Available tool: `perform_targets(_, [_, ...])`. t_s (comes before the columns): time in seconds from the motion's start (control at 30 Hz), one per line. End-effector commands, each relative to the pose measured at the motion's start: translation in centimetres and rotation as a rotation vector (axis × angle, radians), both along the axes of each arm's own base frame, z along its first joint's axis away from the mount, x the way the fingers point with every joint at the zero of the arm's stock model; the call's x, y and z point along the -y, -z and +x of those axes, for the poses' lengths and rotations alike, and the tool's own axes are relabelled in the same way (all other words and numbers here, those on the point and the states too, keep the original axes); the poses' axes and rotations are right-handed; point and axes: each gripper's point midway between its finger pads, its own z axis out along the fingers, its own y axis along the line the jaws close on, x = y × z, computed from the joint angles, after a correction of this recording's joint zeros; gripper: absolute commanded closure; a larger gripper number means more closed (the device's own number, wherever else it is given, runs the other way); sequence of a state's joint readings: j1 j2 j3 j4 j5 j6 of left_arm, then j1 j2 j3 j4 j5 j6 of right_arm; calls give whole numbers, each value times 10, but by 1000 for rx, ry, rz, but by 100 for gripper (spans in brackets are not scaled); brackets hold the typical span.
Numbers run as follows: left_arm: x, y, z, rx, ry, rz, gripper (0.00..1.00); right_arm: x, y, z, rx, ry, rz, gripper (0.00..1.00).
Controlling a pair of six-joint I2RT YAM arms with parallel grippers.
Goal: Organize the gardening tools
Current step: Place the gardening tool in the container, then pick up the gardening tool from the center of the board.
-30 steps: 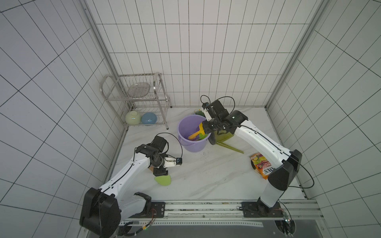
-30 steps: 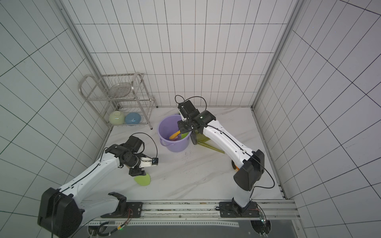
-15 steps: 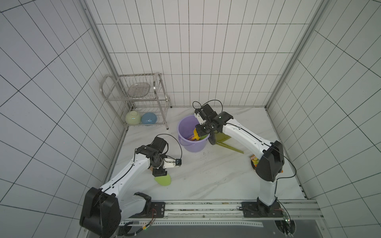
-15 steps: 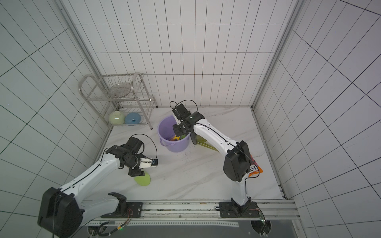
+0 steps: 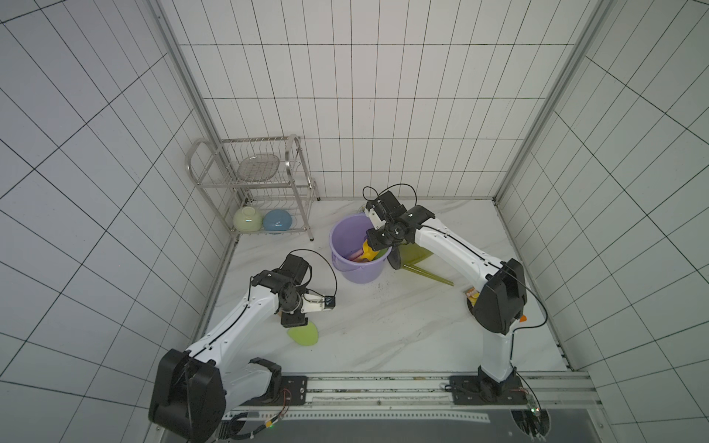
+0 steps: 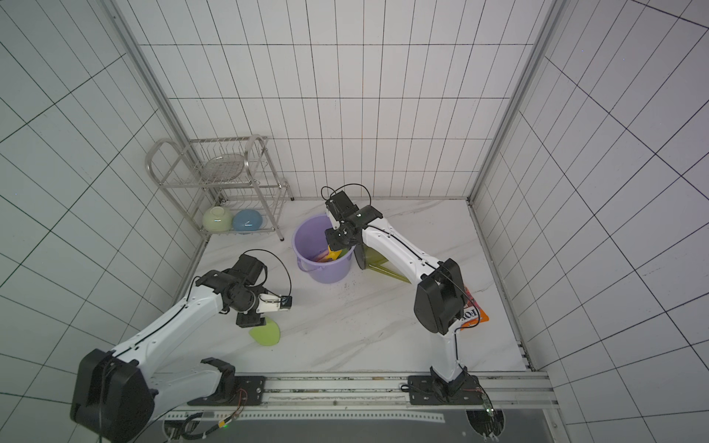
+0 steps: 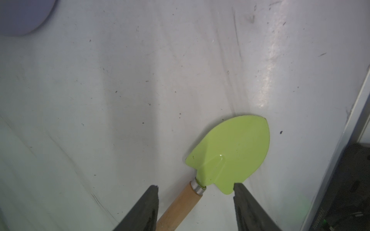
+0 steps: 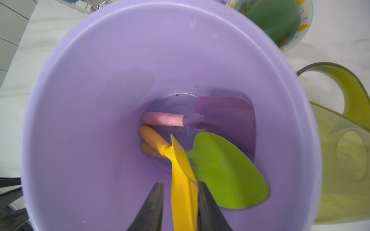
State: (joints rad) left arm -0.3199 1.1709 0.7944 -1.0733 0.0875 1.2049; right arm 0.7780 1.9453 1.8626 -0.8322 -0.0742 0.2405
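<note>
Bucket [image 8: 90,100] holds purple trowel [image 8: 224,114], green trowel [image 8: 226,170], yellow trowel [image 8: 180,180], handles down.

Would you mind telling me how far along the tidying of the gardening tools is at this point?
Done: the purple trowel and green trowel lie in the lilac bucket. In hand: the yellow trowel sits in the bucket between the parted fingers of the right hand; the open left hand straddles the handle of the pale green trowel on the table. Left: that trowel and the watering can beside the bucket.

Bare marble floor [image 5: 383,318] between pale green trowel [image 5: 304,333] and lilac bucket [image 5: 356,273]; watering can [image 5: 414,255] just beside the bucket
</note>
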Motion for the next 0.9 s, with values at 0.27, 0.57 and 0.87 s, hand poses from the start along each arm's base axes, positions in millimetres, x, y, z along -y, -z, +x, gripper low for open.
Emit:
perform_targets(0.27, [-14,-9,20,86,18,87,38,28,-67,-11,92,73,107,45])
perform_targets(0.57, [-37,8,18,89,72,232,38,46,-82,-42,109,85,230,31])
perform_targets(0.87, [-56,35,13,94,181,331,39,72,-91,-62,170,110,273,27])
